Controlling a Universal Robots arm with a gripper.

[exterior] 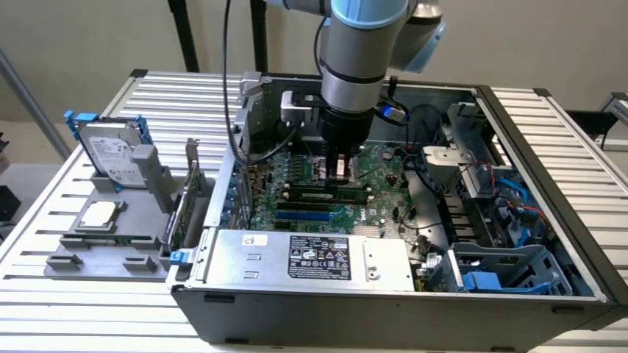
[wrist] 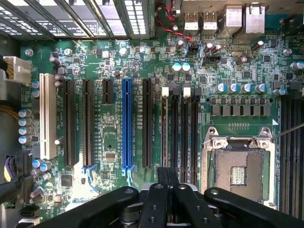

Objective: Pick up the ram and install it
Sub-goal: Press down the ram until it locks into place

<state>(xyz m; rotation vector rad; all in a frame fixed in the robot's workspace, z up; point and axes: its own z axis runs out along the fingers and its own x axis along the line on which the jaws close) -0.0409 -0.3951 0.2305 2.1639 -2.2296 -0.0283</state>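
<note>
Where the arm reaches down into the open computer case (exterior: 549, 294) in the exterior view, the claw (exterior: 339, 170) hangs low over the green motherboard (exterior: 314, 202), just above the memory slots. Its fingers are pressed together; nothing is pinched between them. One ram stick (exterior: 324, 195) lies seated across the board just below the claw, toward the power supply (exterior: 314, 257), which fills the near side of the case. Black cables (exterior: 422, 125) loop beside the arm on the exterior view's right, and a drive cage with blue cabling (exterior: 505, 276) occupies that corner. The case sits on a slatted metal bench (exterior: 579, 132). Well apart, on the exterior view's left, a grey fixture tray (exterior: 69, 261) carries a hard drive (exterior: 113, 154) standing upright in a blue frame, a square silver processor (exterior: 101, 214) lying flat, and another ram stick (exterior: 116, 240) lying in a slot along the tray's front. An upright green expansion card (exterior: 187, 209) stands between tray and case wall.

Wrist view: the claw (wrist: 166, 176) is closed, fingers meeting over the board, with nothing visibly gripped. Just beyond its tips run black memory slots (wrist: 179, 126) with white latches. A blue expansion slot (wrist: 127, 124) and a white one (wrist: 46, 116) lie further off; the open processor socket (wrist: 237, 172) sits near the claw on the other side.
</note>
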